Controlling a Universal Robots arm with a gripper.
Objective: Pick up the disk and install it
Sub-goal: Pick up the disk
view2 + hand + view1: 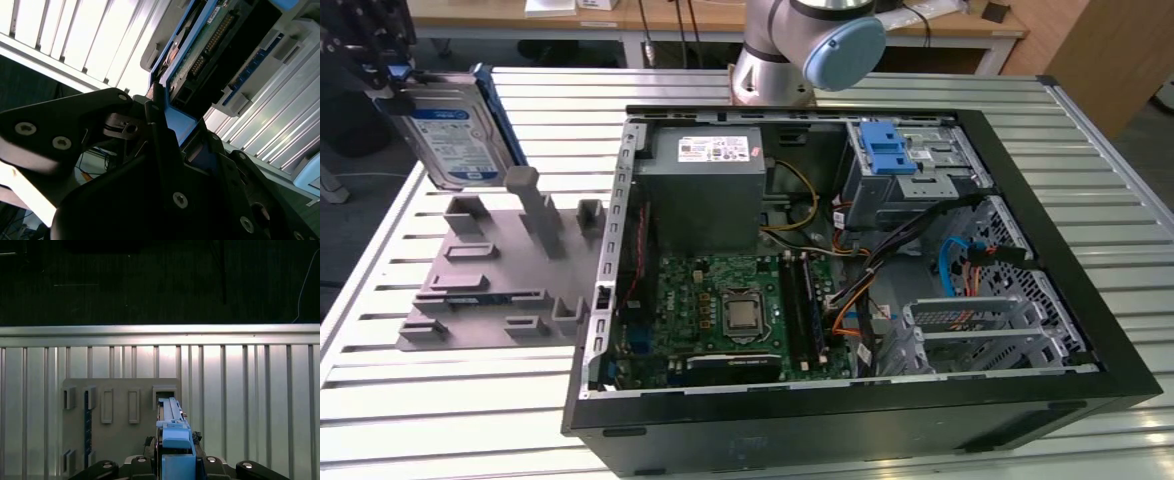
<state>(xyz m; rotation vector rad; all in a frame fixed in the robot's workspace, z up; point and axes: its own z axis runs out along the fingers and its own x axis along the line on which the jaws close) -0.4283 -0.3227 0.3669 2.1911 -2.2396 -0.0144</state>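
I am pinching the hard drive [454, 135] by its blue frame [178, 124] between my fingers [160, 145] above the grey fixture [494, 275], judging that a firm, untilted grip matters.

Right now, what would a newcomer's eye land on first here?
The disk hangs in the gripper at the exterior view's upper left, above a grey slotted holder. The open computer case lies in the middle, motherboard exposed, with a bright blue latch at its upper right.

A slatted metal table [440, 420] bears an open computer case [854, 430] and, just beside it, a grey fixture plate [480, 290].
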